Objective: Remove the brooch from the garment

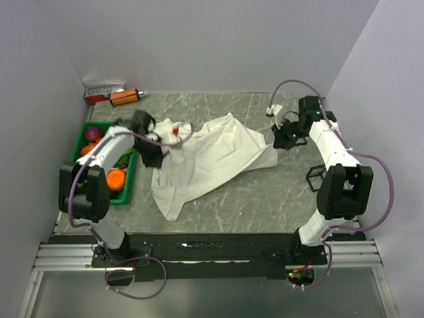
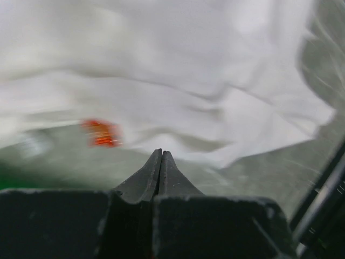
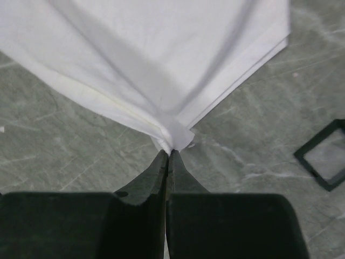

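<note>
A crumpled white cloth garment lies spread across the grey marbled tabletop between the two arms. The tiny orange-gold brooch shows in the left wrist view only as a smeared orange-red blur, left of and slightly above the fingertips, at the edge where the white cloth meets the tabletop. The blur makes it impossible to tell whether it is fastened to the fabric. In the overhead view a small red speck above the upper left part of the garment is part of the left arm's wrist camera.

The left end effector has its two dark fingers pressed together with nothing visible between them. Its tips point toward the near edge of the cloth and are apart from the brooch.

The right end effector is clamped on a folded corner of the garment at its right side. The cloth fans out from the pinched tip in taut creases, and the layered hem is visible just beside the fingers. A small black square frame lies flat on the tabletop near the right arm, apart from the cloth.

At the left edge stands a green plastic basket holding a round orange fruit and other produce. An orange-and-black cylinder lies at the far left corner against the wall.
</note>
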Tool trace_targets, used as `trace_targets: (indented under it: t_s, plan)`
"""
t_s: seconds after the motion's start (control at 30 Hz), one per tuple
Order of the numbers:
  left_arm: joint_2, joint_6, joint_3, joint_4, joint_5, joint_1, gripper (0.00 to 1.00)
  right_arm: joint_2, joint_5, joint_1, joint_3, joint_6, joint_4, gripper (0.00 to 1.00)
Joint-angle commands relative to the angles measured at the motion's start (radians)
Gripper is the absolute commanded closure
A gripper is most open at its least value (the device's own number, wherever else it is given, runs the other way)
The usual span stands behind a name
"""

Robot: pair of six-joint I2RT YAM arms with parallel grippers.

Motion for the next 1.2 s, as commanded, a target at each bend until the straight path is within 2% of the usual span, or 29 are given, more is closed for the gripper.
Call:
trace_targets:
  t_s: [0.0,0.03,0.13,0.2,0.3,0.33,0.4,0.43,0.5,0.53,0.6,0.7,0.83,1.0,1.17]
  plan:
    - [0.043,-0.124,0.354,-0.042,0.138,0.152,0.99,-0.005,-0.025,-0.03,0.193,0.141,0.117,1.0]
    - [0.059,-0.155,0.473,-0.071,0.158,0.202,0.99,0.006,-0.034,-0.033,0.227,0.173,0.121,1.0]
    - [0.082,-0.203,0.629,-0.075,0.207,0.281,0.99,0.049,-0.043,-0.051,0.348,0.217,0.129,1.0]
    - [0.074,-0.188,0.648,-0.092,0.217,0.287,0.99,0.079,-0.063,-0.056,0.42,0.215,0.111,1.0]
    - [0.038,-0.108,0.559,-0.119,0.227,0.24,0.72,0.106,-0.081,-0.053,0.433,0.204,0.086,1.0]
    - [0.024,-0.115,0.468,-0.106,0.221,0.174,0.63,0.104,-0.085,-0.053,0.421,0.201,0.087,1.0]
    - [-0.022,-0.154,0.366,-0.015,0.218,0.1,0.55,0.095,-0.091,-0.051,0.366,0.197,0.095,1.0]
    - [-0.038,-0.225,0.274,0.035,0.217,0.022,0.55,0.089,-0.091,-0.05,0.346,0.203,0.101,1.0]
    - [-0.07,-0.304,0.197,0.188,0.224,-0.043,0.55,0.07,-0.094,-0.05,0.292,0.203,0.112,1.0]
    - [-0.075,-0.394,0.14,0.238,0.232,-0.091,0.56,0.063,-0.094,-0.05,0.275,0.206,0.121,1.0]
    - [-0.047,-0.46,0.109,0.308,0.249,-0.129,0.57,0.046,-0.092,-0.051,0.231,0.203,0.126,1.0]
    - [0.034,-0.542,0.1,0.332,0.24,-0.173,0.58,0.033,-0.089,-0.051,0.192,0.198,0.135,1.0]
    - [0.131,-0.588,0.106,0.355,0.264,-0.184,0.57,0.027,-0.089,-0.051,0.171,0.2,0.143,1.0]
    - [0.217,-0.579,0.141,0.367,0.217,-0.205,0.57,0.029,-0.089,-0.053,0.163,0.2,0.147,1.0]
    - [0.284,-0.573,0.192,0.324,0.226,-0.205,0.57,0.02,-0.091,-0.051,0.155,0.204,0.155,1.0]
